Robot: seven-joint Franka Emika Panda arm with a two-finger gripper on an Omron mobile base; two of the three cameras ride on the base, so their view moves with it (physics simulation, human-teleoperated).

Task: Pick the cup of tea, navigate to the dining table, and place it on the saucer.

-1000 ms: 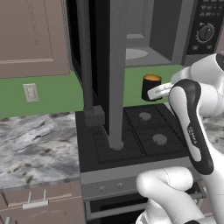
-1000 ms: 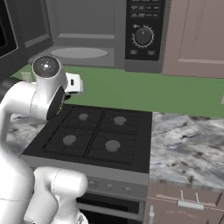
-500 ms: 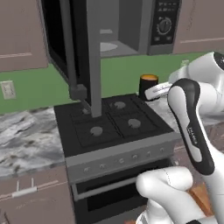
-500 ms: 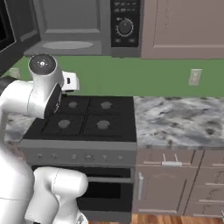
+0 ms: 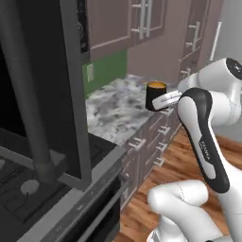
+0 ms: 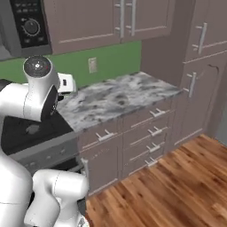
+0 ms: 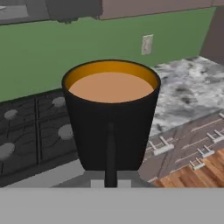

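Carrying step: cup of tea (image 7: 111, 118) is held clenched in the gripper (image 5: 158, 100), upright, in front of the counter (image 6: 115, 95). Dining table is yet to be reached; level carriage needed.

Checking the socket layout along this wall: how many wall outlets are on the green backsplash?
1. A single wall outlet sits on the green backsplash above the marbled counter, right of the stove. The robot arm hides part of the wall, so another could be hidden.

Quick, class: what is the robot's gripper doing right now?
Gripper: shut on the cup of tea, held up in the air.
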